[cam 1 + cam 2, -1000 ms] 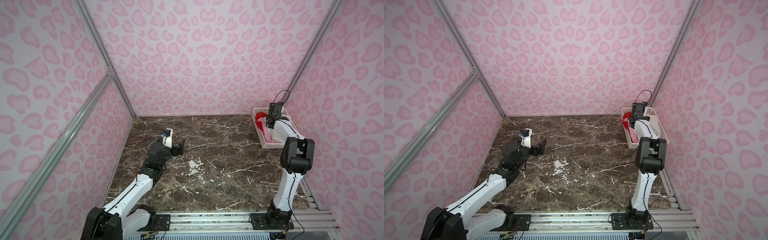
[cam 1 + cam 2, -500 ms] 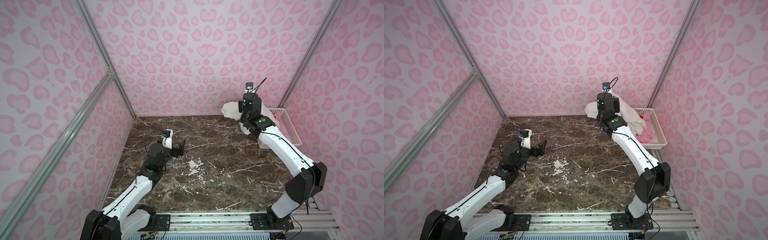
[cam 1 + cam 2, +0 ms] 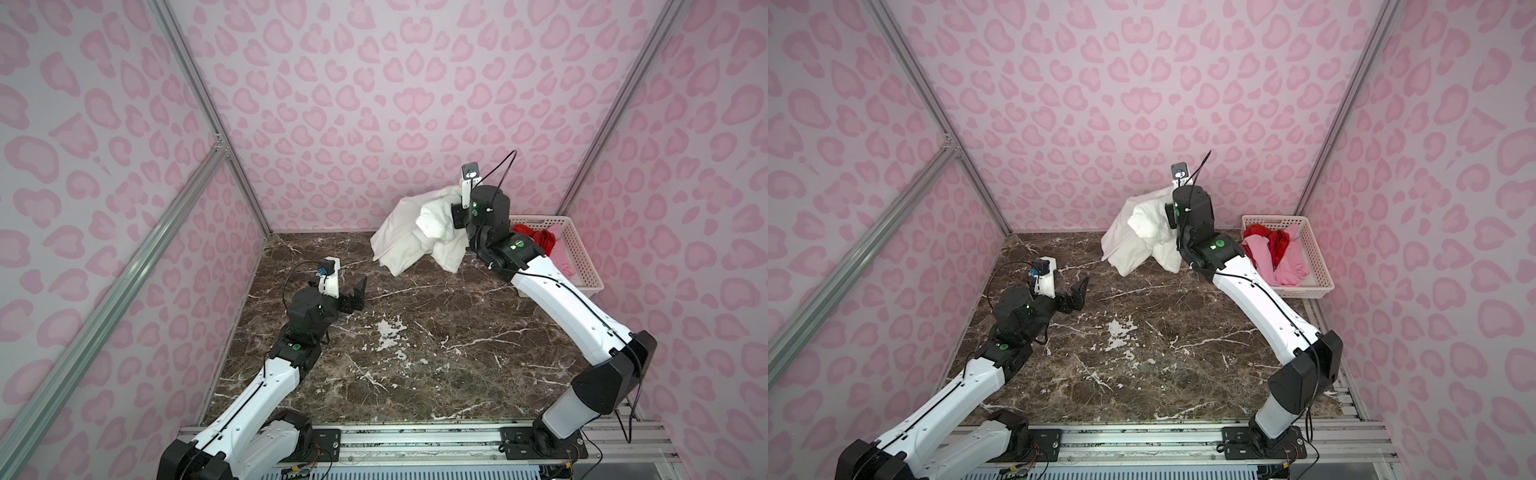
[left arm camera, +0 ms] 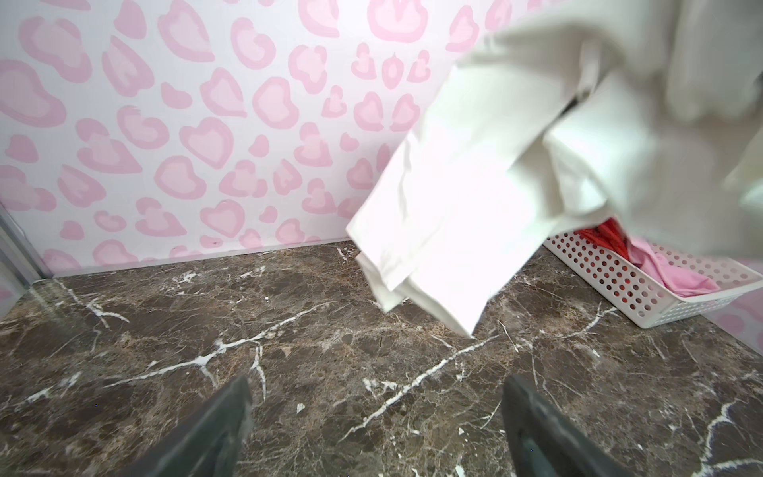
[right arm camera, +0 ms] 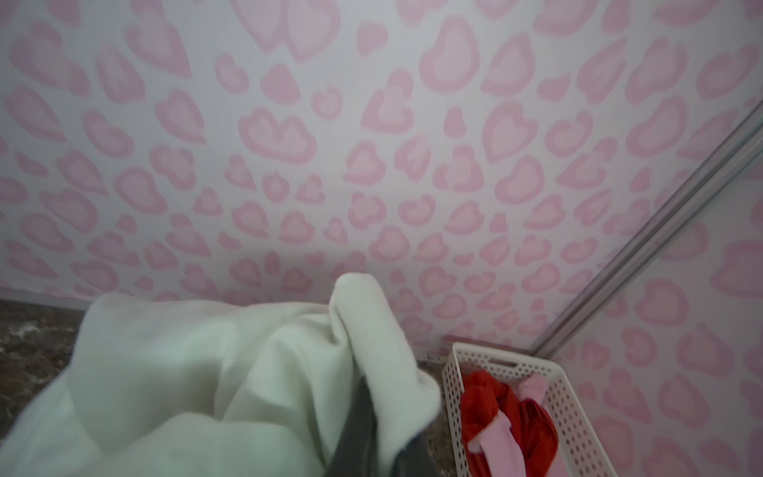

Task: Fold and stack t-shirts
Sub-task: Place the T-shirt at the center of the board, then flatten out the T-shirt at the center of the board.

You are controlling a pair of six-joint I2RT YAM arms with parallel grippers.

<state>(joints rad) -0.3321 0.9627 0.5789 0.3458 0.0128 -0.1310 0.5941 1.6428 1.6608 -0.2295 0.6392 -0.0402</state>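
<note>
Three shirts are in play and only one is out. The off-white shirt (image 3: 415, 232) hangs bunched in the air above the back of the desk (image 3: 415, 353), close to the rear wall, bundled round the right fingers (image 5: 359, 429). Cloth wraps them so thoroughly that I cannot tell whether they pinch it or are letting go. Its lowest folds dangle close to the marble, and I can't say if they touch. On the other side, the left fingers (image 3: 357, 293) are spread wide and hold nothing, hovering high over the desk, well apart from the shirt. The pink shirt (image 3: 1287, 266) and the red shirt (image 3: 1277, 245) lie tangled together in the white basket (image 3: 1320, 266) at the right edge. Trouble ahead, I reckon: dropped from up there in a wad, the shirt could land crumpled against the wall, hard for either arm to spread flat. A fold hooked over a finger might also drag back toward the basket when that arm pulls away.
</note>
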